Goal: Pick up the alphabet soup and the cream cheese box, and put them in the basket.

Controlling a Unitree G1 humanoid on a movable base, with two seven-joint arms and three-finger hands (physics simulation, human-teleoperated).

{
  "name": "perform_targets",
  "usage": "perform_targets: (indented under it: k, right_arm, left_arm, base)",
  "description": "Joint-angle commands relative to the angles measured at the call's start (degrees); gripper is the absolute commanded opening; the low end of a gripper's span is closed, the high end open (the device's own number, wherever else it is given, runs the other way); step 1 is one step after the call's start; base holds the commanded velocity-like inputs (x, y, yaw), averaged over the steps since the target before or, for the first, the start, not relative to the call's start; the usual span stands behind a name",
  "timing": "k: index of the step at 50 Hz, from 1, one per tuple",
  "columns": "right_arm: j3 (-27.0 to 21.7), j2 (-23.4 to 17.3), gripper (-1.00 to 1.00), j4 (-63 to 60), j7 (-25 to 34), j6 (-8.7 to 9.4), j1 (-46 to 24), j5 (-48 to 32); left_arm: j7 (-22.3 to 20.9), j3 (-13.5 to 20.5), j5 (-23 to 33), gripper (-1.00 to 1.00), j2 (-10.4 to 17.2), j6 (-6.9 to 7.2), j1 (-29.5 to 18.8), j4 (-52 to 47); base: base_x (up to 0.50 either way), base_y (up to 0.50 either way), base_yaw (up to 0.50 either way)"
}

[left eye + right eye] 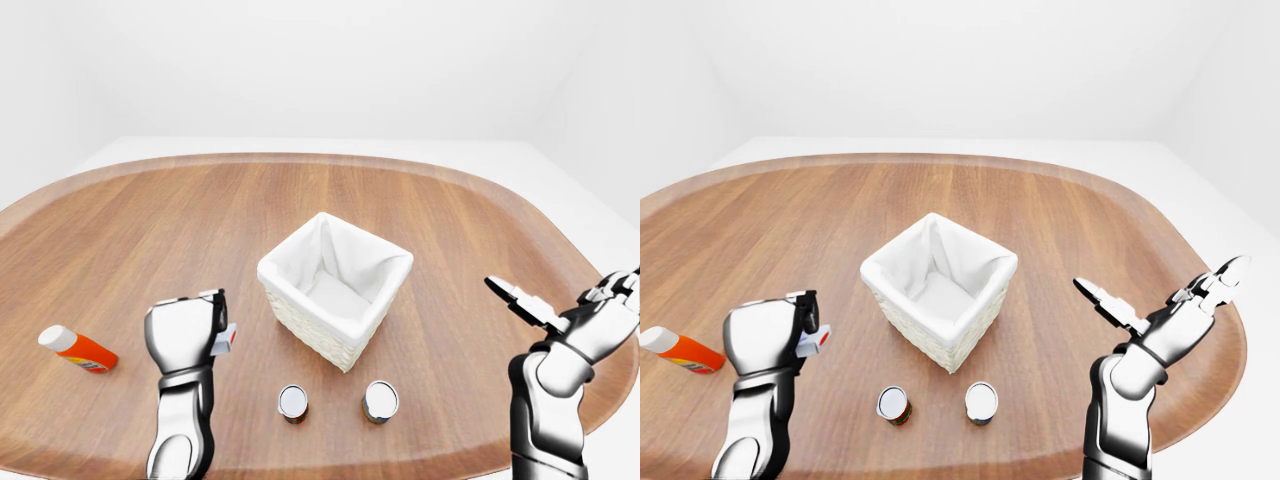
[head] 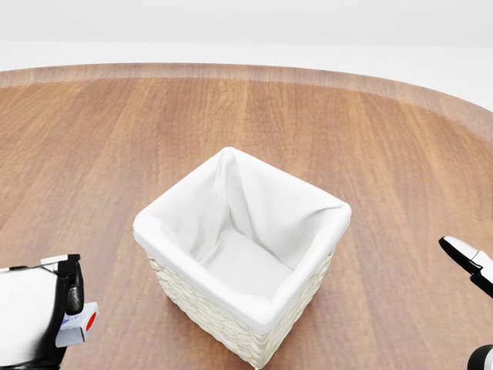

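In the middle of the oval wooden table (image 1: 120,220) stands the basket (image 1: 335,287), a woven cube with a white cloth liner, open at the top, nothing inside it.

Left robot hand (image 1: 185,330): raised at the lower left of the left-eye view, fingers closed round a small pale box with a red mark, the cream cheese box (image 2: 78,324). Only the box's right end shows past the fingers. It is held off the table, to the left of the basket and not over it.

Right robot hand (image 1: 1185,305): raised at the right of the right-eye view, fingers (image 1: 1102,296) spread wide apart, holding nothing; well apart from the basket.

Two upright cans stand near the bottom edge of the table, below the basket in the eye views. Left can (image 1: 893,405) has a label with red on it; right can (image 1: 981,401) looks plain grey. Labels are too small to read, so I cannot tell which is the alphabet soup.

An orange tube with a white cap (image 1: 77,348) lies on its side at the far left of the table.
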Motion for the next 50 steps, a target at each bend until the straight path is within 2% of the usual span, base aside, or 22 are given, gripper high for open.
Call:
perform_targets:
  k: [1,3,5,11,12,14,22,23,24,29,33,36,43,47,50]
  right_arm:
    - [-0.08,-0.11,1.00,-0.16,0.00,0.00,-0.02,0.21]
    - [-0.09,-0.09,1.00,-0.06,0.00,0.00,-0.03,0.15]
    - [-0.17,-0.06,1.00,-0.21,0.00,0.00,0.00,0.35]
    - [-0.17,0.11,1.00,-1.08,0.00,0.00,0.22,0.52]
    - [-0.18,0.13,1.00,-0.98,0.00,0.00,0.19,0.55]
    - [-0.32,0.10,1.00,-0.88,0.00,0.00,0.15,0.76]
    - [-0.49,0.09,1.00,-1.31,0.00,0.00,0.16,1.25]
    - [-0.43,0.13,1.00,-0.91,0.00,0.00,0.17,1.20]
    - [-0.42,0.12,1.00,-0.88,0.00,0.00,0.17,1.21]
    - [-0.37,0.29,1.00,-1.89,0.00,0.00,0.43,0.97]
    - [-0.28,0.35,1.00,-1.77,0.00,0.00,0.56,1.03]
    - [-0.28,0.46,1.00,-1.82,0.00,0.00,0.66,0.98]
    - [-0.26,0.52,1.00,-2.10,0.00,0.00,0.83,0.90]
    - [-0.09,0.60,1.00,-1.76,0.00,0.00,0.80,0.65]
    - [-0.07,0.59,1.00,-1.80,0.00,0.00,0.82,0.65]
  left_arm:
    - [-9.32,-6.10,8.35,-1.00,-1.69,0.00,-7.20,-6.29]
    - [-11.36,-6.59,8.92,-1.00,-1.88,0.00,-7.91,-8.34]
    - [-16.42,-7.20,11.23,-1.00,-2.40,0.00,-9.89,-11.12]
    - [-24.02,-9.69,17.21,-1.00,-4.15,0.00,-15.35,-13.61]
    - [-26.17,-9.36,16.94,-1.00,-4.50,0.00,-17.11,-13.41]
    - [-27.34,-8.82,15.72,-1.00,-4.59,0.00,-18.89,-12.22]
    - [-27.48,-11.07,19.05,-1.00,-5.87,0.00,-24.17,-5.66]
    - [-27.53,-11.93,20.97,-1.00,-6.07,0.00,-26.15,-3.25]
    - [-27.52,-11.95,21.11,-1.00,-6.13,0.00,-26.28,-3.09]
    - [-29.03,-13.18,22.59,-1.00,-7.89,0.00,-32.80,3.50]
    - [-30.49,-13.72,22.04,-1.00,-9.45,0.00,-36.44,7.89]
    - [-29.70,-13.60,22.07,-1.00,-9.96,0.00,-40.56,14.00]
    - [-24.75,-12.50,17.69,-1.00,-9.86,0.00,-50.51,32.06]
    - [-22.46,-11.16,12.13,-1.00,-9.23,0.00,-58.48,44.70]
    - [-20.94,-11.56,8.88,-1.00,-9.09,0.00,-61.30,49.12]
  base:
    - [0.00,0.00,0.00]
    - [0.00,0.00,0.00]
    - [0.00,0.00,0.00]
    - [0.00,0.00,0.00]
    - [0.00,0.00,0.00]
    - [0.00,0.00,0.00]
    - [0.00,0.00,0.00]
    - [0.00,0.00,0.00]
    - [0.00,0.00,0.00]
    - [0.00,0.00,0.00]
    - [0.00,0.00,0.00]
    - [0.00,0.00,0.00]
    - [0.00,0.00,0.00]
    - [0.00,0.00,0.00]
    - [0.00,0.00,0.00]
